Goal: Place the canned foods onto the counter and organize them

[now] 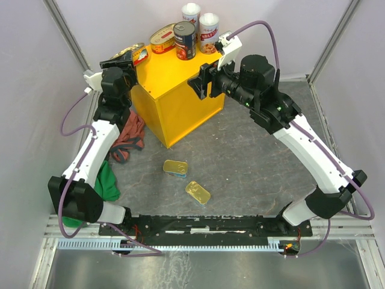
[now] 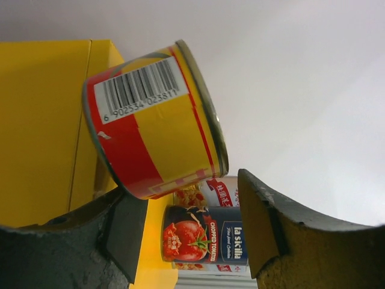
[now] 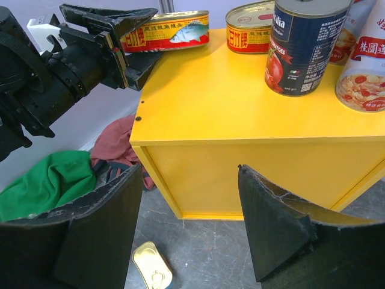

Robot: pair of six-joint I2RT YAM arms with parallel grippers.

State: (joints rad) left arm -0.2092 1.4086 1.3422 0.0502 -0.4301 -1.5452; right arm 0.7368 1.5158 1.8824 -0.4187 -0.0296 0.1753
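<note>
Gold tins lie nearest the arm bases: a rectangular gold tin [image 1: 175, 167] and an oval gold tin [image 1: 198, 192] on the grey tabletop [image 1: 252, 162], well apart from the yellow counter [image 1: 180, 99]. Both have yet to be lifted, and their low, flat shape could let them slip out of a shallow grasp.

Beyond them the right tool [image 3: 191, 174] hovers before the counter's front face, spread wide and empty.

At the counter's left corner the left tool [image 2: 189, 189] is spread around the fish tin [image 3: 165, 31], one finger against it, the other apart. The tin seems to overhang the edge, so a careless withdrawal could drag it off onto the red cloth [image 1: 129, 139].

Farthest back stand another oval tin [image 1: 162, 38], the dark can [image 1: 184, 40] and the white-topped cylinders [image 1: 209, 25]. A push inward might topple these.
</note>
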